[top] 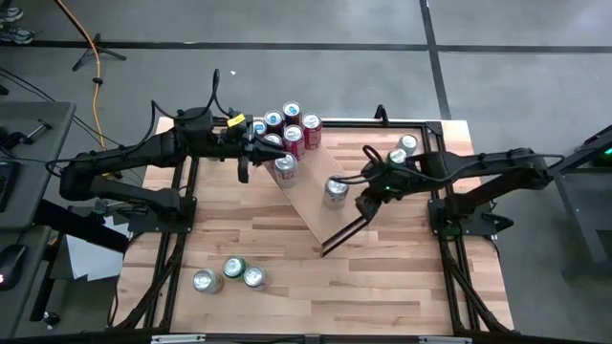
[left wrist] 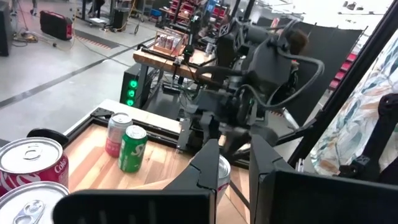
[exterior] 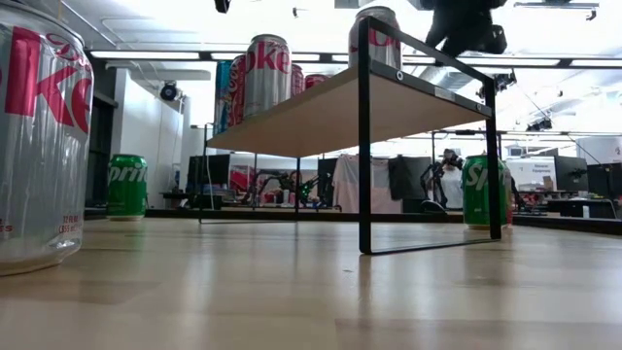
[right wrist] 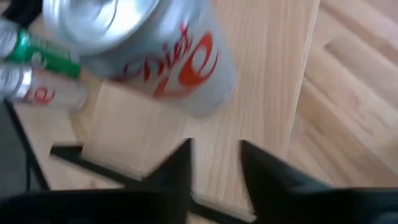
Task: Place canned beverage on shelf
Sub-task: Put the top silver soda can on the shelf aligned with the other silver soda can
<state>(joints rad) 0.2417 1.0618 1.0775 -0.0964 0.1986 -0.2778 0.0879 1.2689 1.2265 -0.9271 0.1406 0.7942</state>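
Right gripper hangs empty, fingers parted, beside the Diet Coke can on the shelf. Left gripper is over the far cans; its grip I cannot tell.

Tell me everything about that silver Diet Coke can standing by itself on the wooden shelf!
The Diet Coke can is shiny silver metal with red lettering, shown close up in the right wrist view. Its top looks unopened. It stands upright and alone on the pale-wood shelf, near the near end of the plank, apart from the cans bunched at the far end. The right gripper hovers just beside it with jaws open, not touching it. Only the shelf touches it.
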